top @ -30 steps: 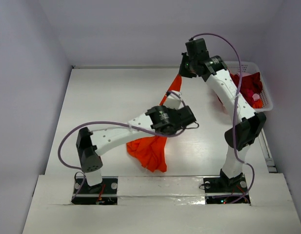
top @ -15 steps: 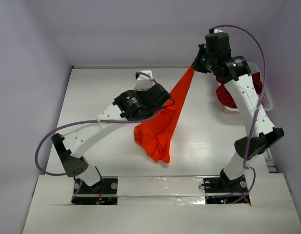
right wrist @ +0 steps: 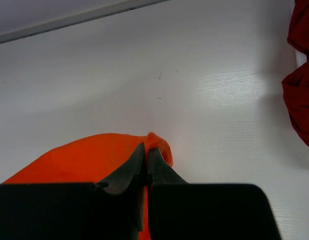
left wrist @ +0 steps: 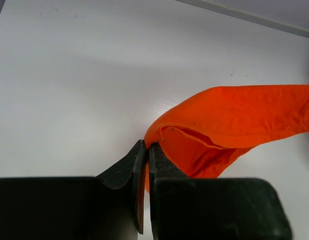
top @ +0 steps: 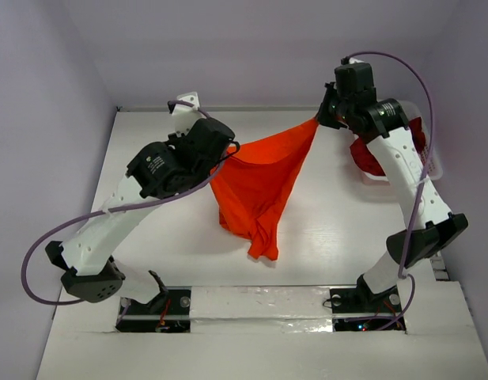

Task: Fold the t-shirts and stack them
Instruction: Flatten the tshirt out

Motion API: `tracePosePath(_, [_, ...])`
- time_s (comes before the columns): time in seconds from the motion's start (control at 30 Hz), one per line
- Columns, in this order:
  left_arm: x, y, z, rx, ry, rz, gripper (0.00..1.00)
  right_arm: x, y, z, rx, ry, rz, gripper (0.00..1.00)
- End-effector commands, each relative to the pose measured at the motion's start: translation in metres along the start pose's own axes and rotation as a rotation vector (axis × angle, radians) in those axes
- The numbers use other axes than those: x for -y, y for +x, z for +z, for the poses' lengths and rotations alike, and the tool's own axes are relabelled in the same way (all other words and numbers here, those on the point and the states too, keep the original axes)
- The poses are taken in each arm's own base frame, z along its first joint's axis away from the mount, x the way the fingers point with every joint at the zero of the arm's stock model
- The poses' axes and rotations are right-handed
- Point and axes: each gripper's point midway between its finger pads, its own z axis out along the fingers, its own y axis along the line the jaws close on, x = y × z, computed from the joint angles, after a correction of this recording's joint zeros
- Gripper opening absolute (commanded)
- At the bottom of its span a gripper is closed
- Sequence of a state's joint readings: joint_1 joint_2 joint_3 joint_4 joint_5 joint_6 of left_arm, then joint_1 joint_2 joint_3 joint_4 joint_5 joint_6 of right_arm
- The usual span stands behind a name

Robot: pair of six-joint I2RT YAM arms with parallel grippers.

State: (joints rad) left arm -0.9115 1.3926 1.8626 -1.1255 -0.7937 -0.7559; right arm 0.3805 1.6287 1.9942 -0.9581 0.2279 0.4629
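While both arms are reaching out from the near edge of the bench (top: 331, 237), the items are standing as follows, nearest first.

Orange t-shirt (top: 255, 190): hanging over the middle of the bench as a sagging triangle, with its lowest tip drooping toward the near edge. Whether that tip is resting on the surface cannot be told. The upper edge is being drawn fairly taut between two held points, probably so the cloth opens flat for folding.

Left gripper (left wrist: 145, 147): sitting left of centre toward the far edge, fingers pressed together on a bunched fold of the orange cloth.

Right gripper (right wrist: 145, 147): sitting closer to the far right corner, fingers likewise pinched tight on a small peak of the same shirt. The two grips are standing well apart, which is spreading the garment.

Dark red t-shirt (top: 370, 158): lying crumpled at the right edge, partly spilling from the white basket (top: 428, 154), and touched by neither gripper.

Folding is not yet begun, and nothing is stacked.
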Motion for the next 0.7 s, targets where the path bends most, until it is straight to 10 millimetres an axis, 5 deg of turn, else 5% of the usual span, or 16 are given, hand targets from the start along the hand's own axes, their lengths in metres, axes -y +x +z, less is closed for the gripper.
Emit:
tracePosePath(0.0, [-0.013,-0.022,-0.010,0.051,-0.004,-0.036,0.00,-0.004,-0.040,-0.045,0.141,-0.054,0.016,0.00])
tracePosePath(0.17, [-0.019,-0.037,-0.018,0.084,0.001,-0.073,0.00,-0.007,-0.064,-0.082,0.215,-0.094,0.031,0.00])
tracePosePath(0.47, [-0.037,-0.075,-0.047,0.174,0.039,-0.168,0.00,-0.009,-0.060,-0.123,0.243,-0.190,0.011,0.00])
tracePosePath(0.67, [-0.052,-0.116,-0.076,0.268,0.077,-0.234,0.00,-0.009,-0.081,-0.168,0.352,-0.244,0.001,0.00])
